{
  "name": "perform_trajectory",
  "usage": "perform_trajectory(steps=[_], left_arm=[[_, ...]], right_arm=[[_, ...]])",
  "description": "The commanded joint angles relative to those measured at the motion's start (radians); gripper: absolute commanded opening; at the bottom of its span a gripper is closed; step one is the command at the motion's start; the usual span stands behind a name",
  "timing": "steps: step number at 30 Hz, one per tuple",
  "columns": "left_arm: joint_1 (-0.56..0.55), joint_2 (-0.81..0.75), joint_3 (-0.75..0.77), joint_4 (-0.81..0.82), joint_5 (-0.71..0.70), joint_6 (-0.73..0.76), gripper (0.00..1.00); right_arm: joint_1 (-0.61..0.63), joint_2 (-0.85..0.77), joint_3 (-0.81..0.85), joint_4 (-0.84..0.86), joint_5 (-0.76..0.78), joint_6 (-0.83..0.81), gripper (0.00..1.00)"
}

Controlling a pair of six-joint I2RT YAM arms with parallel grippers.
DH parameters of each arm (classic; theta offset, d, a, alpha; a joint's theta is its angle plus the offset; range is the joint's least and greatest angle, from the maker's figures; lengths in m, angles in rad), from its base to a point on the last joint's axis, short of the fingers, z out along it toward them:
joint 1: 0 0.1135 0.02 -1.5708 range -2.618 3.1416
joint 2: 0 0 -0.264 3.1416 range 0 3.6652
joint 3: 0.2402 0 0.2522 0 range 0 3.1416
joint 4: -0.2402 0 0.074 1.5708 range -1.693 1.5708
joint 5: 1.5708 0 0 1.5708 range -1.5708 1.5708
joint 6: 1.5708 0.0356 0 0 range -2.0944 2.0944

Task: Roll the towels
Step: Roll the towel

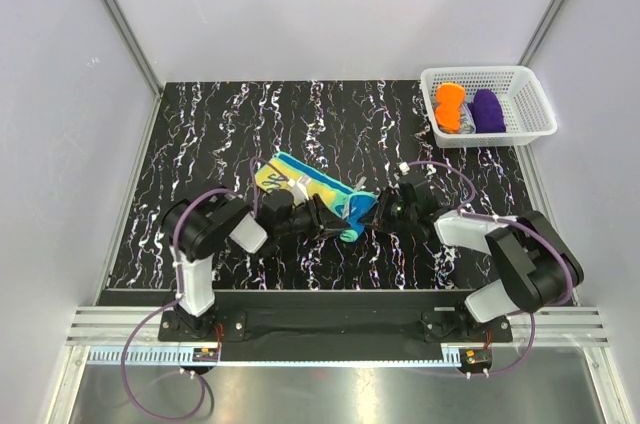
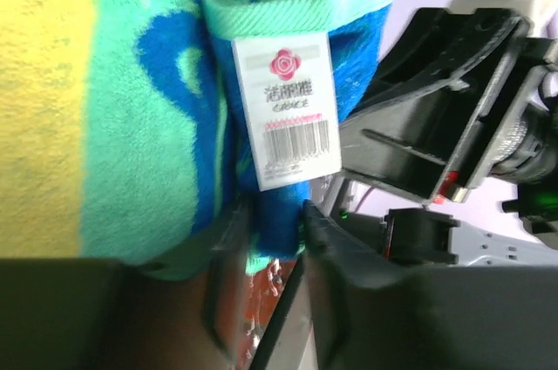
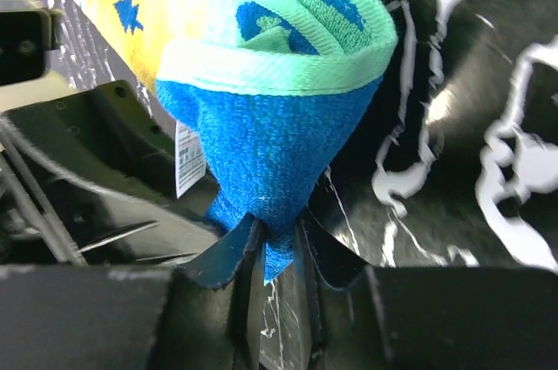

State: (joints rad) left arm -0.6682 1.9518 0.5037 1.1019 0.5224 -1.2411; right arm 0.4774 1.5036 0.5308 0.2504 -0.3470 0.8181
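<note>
Bright even light from above, soft shadows; the close wrist views blur the teal towel [image 2: 148, 126].

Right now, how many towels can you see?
3. The blue-yellow towel is mid-table; the orange towel and purple towel sit rolled in the white basket. More may hide there.

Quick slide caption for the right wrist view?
Right gripper pinches the blue corner of the folded towel over the marbled table.

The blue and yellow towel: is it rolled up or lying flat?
Barely started. The towel has its near end curled over, pinched in both arms' jaws; its yellow end lies flat on the table.
</note>
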Motion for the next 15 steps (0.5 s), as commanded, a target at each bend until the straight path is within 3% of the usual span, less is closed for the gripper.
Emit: perform_trajectory(steps=[1, 4, 5, 7, 8, 11, 15], left_arm=[[-0.002, -0.148, 0.041, -0.163, 0.001, 0.173, 0.38], [-0.028, -0.281, 0.090, -0.469, -0.114, 0.361, 0.48], [-0.060, -0.315, 0.132, -0.631, -0.212, 0.411, 0.50], [-0.134, -0.396, 0.173, -0.755, -0.326, 0.544, 0.56], [-0.171, -0.419, 0.191, -0.851, -0.452, 0.586, 0.56], [-0.310, -0.487, 0.242, -0.924, -0.663, 0.719, 0.60], [-0.433, -0.456, 0.297, -0.939, -0.811, 0.815, 0.62]], right_arm=[[0.007, -0.075, 0.038, -0.130, 0.081, -0.020, 0.23], [0.007, -0.117, 0.086, -0.305, 0.132, -0.028, 0.21], [0.007, -0.132, 0.098, -0.371, 0.143, -0.030, 0.21], [0.007, -0.141, 0.130, -0.439, 0.178, -0.034, 0.21], [0.009, -0.144, 0.142, -0.498, 0.187, -0.037, 0.21], [0.010, -0.135, 0.181, -0.566, 0.212, -0.040, 0.20], [0.012, -0.111, 0.198, -0.589, 0.209, -0.043, 0.20]])
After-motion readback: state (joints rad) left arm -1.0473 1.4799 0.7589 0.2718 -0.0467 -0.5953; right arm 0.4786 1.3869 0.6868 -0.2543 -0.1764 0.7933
